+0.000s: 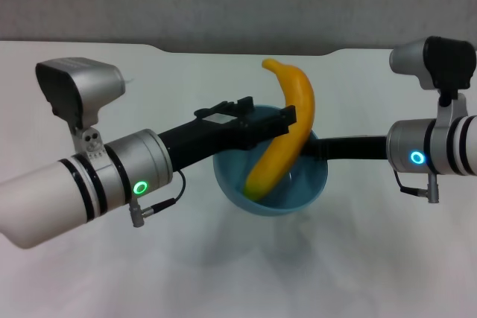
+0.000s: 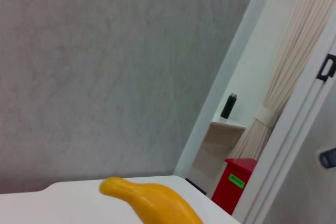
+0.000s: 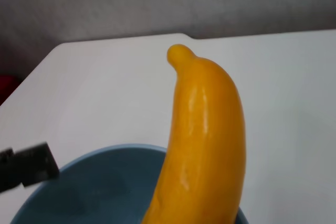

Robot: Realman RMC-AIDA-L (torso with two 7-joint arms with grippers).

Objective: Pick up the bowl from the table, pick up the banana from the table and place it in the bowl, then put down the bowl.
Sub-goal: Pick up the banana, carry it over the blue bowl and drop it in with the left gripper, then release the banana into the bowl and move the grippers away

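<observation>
Left forearm fills the lower left of the head view; its gripper (image 1: 287, 121) reaches to frame centre, black fingers opening at the banana (image 1: 287, 132) about mid-length. Banana stands steeply tilted, lower end down inside the bowl (image 1: 309, 184), upper end poking up past the rim toward the table's (image 1: 223, 273) far edge. Right arm comes in from the right edge; its gripper (image 1: 317, 150) sits at the bowl's right rim, fingers closed, and looks to be carrying the bowl. Bowl seems raised off the table, going by the soft shadow under it, though I can't confirm the gap.

My read of the step: release the banana into the bowl. I'd finish opening the left gripper, then draw it back clear of the banana and bowl. Banana is longer than the bowl is wide, so it'll overhang; keep the right arm level and steady during release.

Can't see:
- whether the banana's lower end touches the bowl floor
- left wrist view shows only the banana's upper end at bottom centre, no fingers
- bowl's near rim cut off in right wrist view
</observation>
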